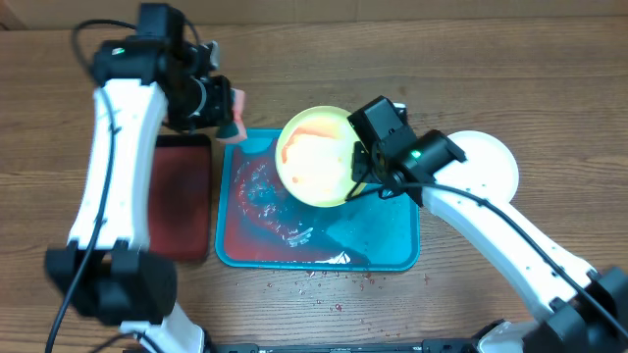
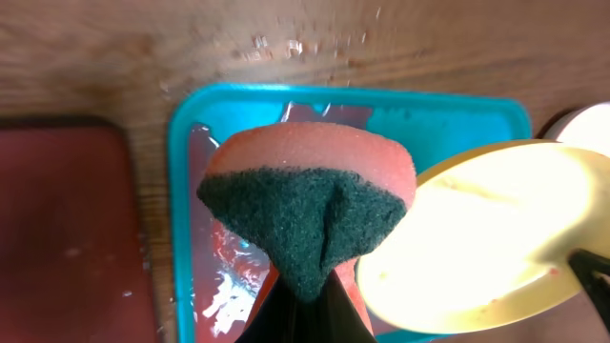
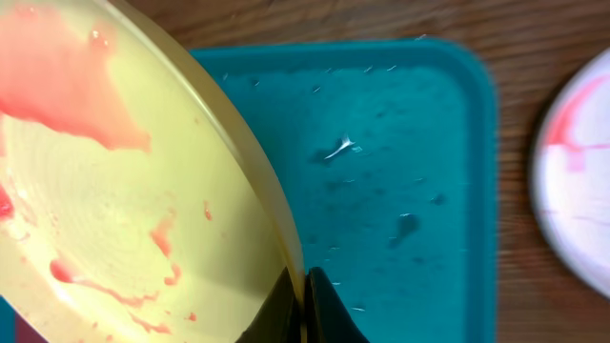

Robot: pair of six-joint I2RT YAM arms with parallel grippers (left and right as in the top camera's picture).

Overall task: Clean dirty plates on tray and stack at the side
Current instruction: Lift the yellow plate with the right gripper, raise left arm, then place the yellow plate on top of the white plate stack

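Right gripper (image 3: 303,297) was clamped shut on the rim of the round yellow-green plastic plate (image 1: 312,157). It held the plate tilted over the far edge of the large turquoise rectangular tray (image 1: 385,235), presumably to catch drips. Left gripper (image 2: 305,310), closed on a pink-and-green sponge (image 2: 310,205), hung at the far-left corner, likely poised for scrubbing.

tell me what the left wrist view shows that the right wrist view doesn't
Only left wrist: the sponge, pinched in the left gripper, and the dark red tray. Only right wrist: broad red sauce smears on the yellow-green plate, and the right gripper shut on its rim. Both: that plate, the turquoise tray, and a pale plate past the tray's edge.
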